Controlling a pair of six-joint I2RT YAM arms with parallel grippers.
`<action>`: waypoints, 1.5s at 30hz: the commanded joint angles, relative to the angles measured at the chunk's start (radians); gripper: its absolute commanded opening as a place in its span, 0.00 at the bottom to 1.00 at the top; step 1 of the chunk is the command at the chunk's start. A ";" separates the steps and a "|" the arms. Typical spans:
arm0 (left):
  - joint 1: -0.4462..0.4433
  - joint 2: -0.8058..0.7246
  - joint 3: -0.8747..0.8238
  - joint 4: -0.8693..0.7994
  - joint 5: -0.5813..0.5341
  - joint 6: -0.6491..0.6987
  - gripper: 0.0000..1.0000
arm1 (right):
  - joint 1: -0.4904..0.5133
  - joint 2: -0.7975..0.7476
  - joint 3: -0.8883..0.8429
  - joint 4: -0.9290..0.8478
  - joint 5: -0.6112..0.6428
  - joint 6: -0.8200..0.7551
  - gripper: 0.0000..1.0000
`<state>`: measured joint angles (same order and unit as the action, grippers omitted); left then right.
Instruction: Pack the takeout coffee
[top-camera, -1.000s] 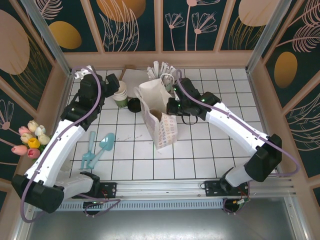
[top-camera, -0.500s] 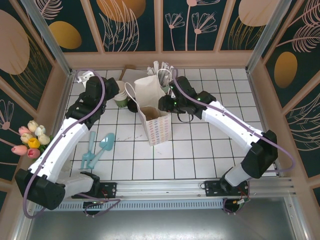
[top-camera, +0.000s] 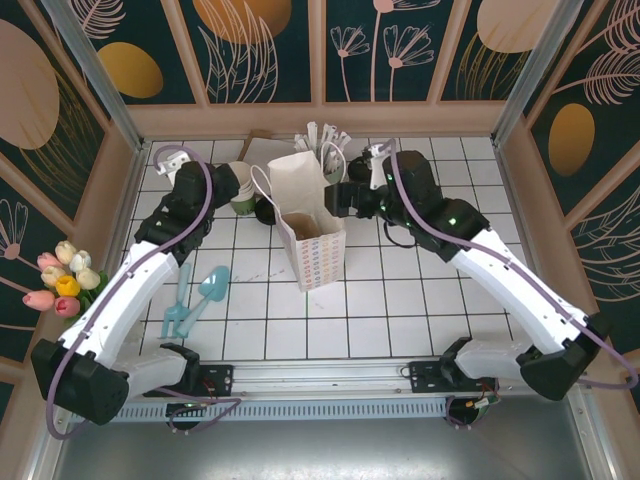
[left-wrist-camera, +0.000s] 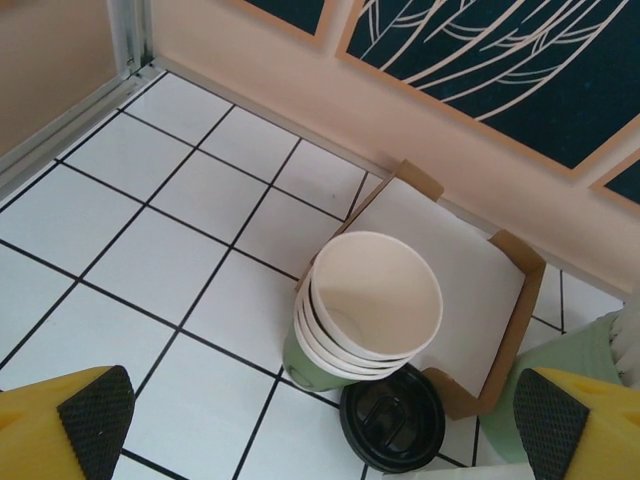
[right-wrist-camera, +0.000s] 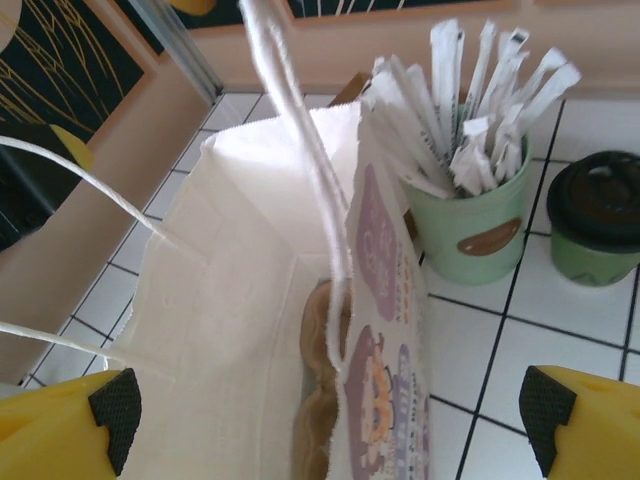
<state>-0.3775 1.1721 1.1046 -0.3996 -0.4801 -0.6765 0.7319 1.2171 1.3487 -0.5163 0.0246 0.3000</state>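
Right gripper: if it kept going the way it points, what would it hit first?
Probably the bag: the open right gripper aims down at its open top, with the printed side wall straight ahead. Depth is unclear, so it might pass inside instead.

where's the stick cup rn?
Right wrist view: stick cup stands between the bag and the lidded coffee. Top view: back centre, behind the bag.

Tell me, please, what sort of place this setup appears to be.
Probably a mock café takeout counter, staged for robot arms: a stack of paper cups, a lidded green cup and a paper carry bag stand on a tiled table.
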 joint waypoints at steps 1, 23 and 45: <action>0.003 -0.038 -0.018 0.056 -0.005 -0.010 0.99 | -0.019 -0.061 -0.072 0.114 0.109 -0.052 0.99; 0.003 -0.139 -0.193 0.306 0.080 0.003 0.99 | -0.533 0.310 -0.149 0.352 -0.358 -0.049 0.99; 0.003 -0.032 -0.138 0.242 0.113 -0.071 0.99 | -0.483 0.839 0.384 0.070 -0.345 -0.317 0.99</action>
<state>-0.3775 1.1389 0.9340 -0.1303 -0.3630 -0.7383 0.2398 2.0289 1.6779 -0.3889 -0.2920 0.0303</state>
